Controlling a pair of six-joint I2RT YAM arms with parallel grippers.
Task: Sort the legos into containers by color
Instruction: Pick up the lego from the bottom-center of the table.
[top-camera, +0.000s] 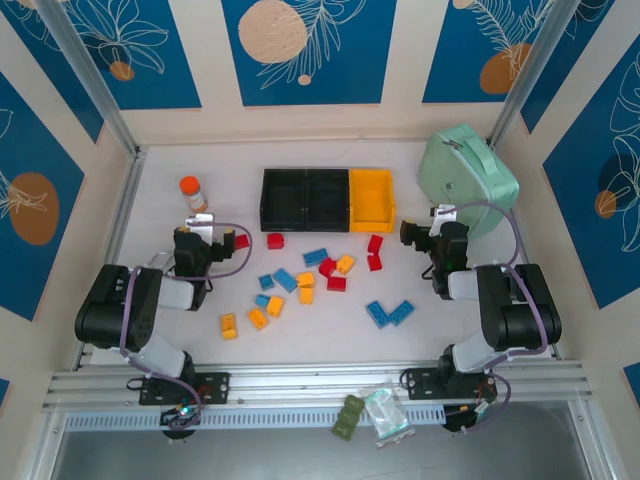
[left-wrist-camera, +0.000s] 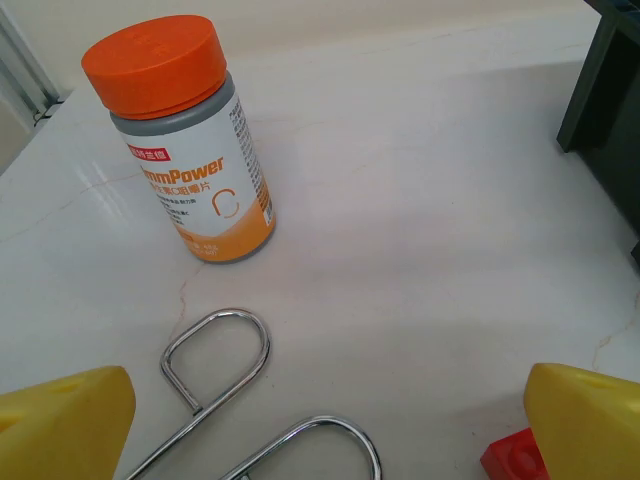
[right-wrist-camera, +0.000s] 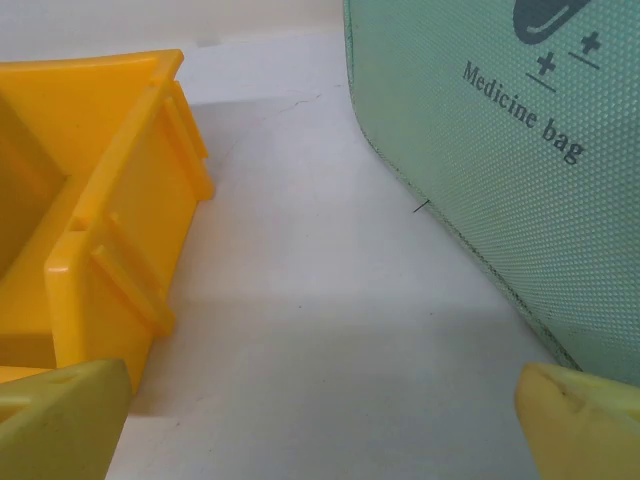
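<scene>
Red, blue and orange legos lie scattered mid-table, among them a red one (top-camera: 275, 240), a blue one (top-camera: 316, 256) and an orange one (top-camera: 228, 326). Behind them stands the row of containers, two black (top-camera: 305, 198) and one yellow (top-camera: 371, 198). My left gripper (top-camera: 205, 230) hovers low at the left, open (left-wrist-camera: 330, 420), its yellow fingers (left-wrist-camera: 60, 420) wide apart over bare table. A red lego (left-wrist-camera: 515, 458) sits by its right finger. My right gripper (top-camera: 425, 233) is open (right-wrist-camera: 325, 425) between the yellow container (right-wrist-camera: 90, 220) and the green bag, holding nothing.
An orange-capped bottle (top-camera: 192, 192) (left-wrist-camera: 185, 140) stands ahead of the left gripper. Two chrome wire loops (left-wrist-camera: 215, 350) show below it. The mint-green medicine bag (top-camera: 465, 180) (right-wrist-camera: 500, 150) fills the back right. A black container's corner (left-wrist-camera: 605, 90) is at the right. Small packets (top-camera: 387, 415) lie on the front rail.
</scene>
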